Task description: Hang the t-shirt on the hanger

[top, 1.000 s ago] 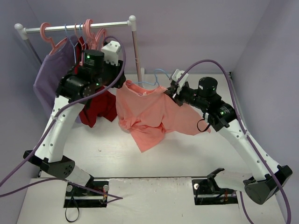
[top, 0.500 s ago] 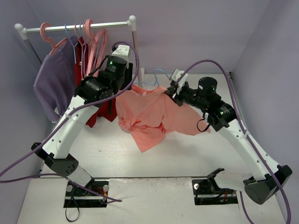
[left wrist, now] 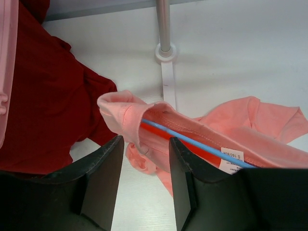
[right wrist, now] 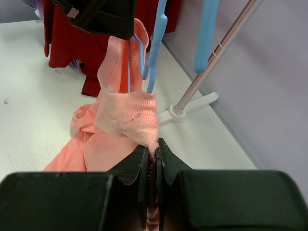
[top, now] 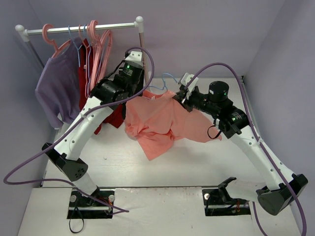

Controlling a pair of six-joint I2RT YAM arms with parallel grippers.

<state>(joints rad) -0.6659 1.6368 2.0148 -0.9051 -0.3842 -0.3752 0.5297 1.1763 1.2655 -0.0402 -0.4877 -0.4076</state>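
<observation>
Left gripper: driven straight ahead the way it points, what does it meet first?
Most likely the t-shirt: its bunched shoulder fold lies right ahead of the open left gripper, with the hanger wire running inside the fabric. Exact depth is unclear.

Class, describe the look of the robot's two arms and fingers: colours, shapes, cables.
The left arm and right arm have white links and black joints. A purple cable runs along each. A green light glows near the left wrist. The fingers are black.

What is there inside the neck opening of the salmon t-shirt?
A light-blue wire hanger runs inside the t-shirt, beside a white size label. Cloth hides the wire's end in the shoulder.
</observation>
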